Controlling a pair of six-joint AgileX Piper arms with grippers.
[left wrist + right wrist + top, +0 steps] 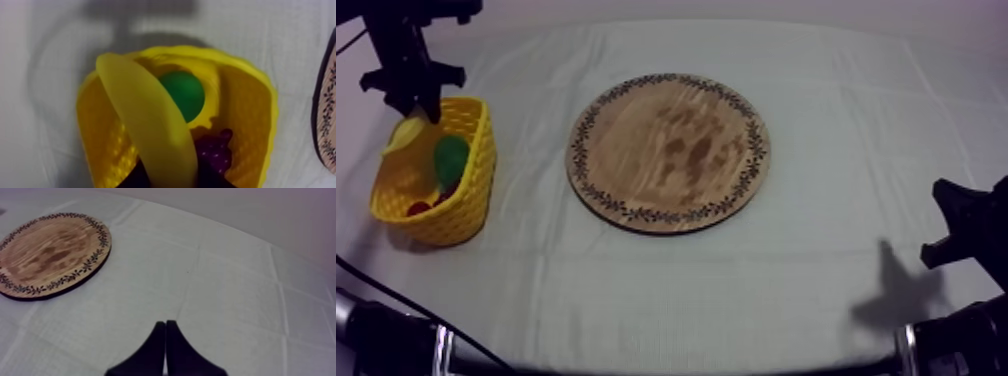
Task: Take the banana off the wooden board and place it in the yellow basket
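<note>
Left side of the table: my left gripper hangs over the basket, its two black fingers closed tight on one end of the long, curved, smooth-skinned yellow toy banana. From my left wrist, the banana slants away from the grip across the mouth of the yellow basket, whose plastic walls have a dimpled, woven look, and its blunt far tip reaches towards the basket's rim. I cannot tell whether the banana touches that rim.

Down inside the basket, beside the banana, sits a rounded, glossy green pear. Next to it is a knobbly purple bunch of grapes, and from above a small red fruit shows low against the basket wall.

The round wooden board, with blotchy brown grain and a dark leaf-patterned rim, lies flat mid-table, apart from the basket.

On the other side, my right gripper has its fingers pressed together into a narrow black wedge, gripping nothing, low over the creased grey-white cloth.
</note>
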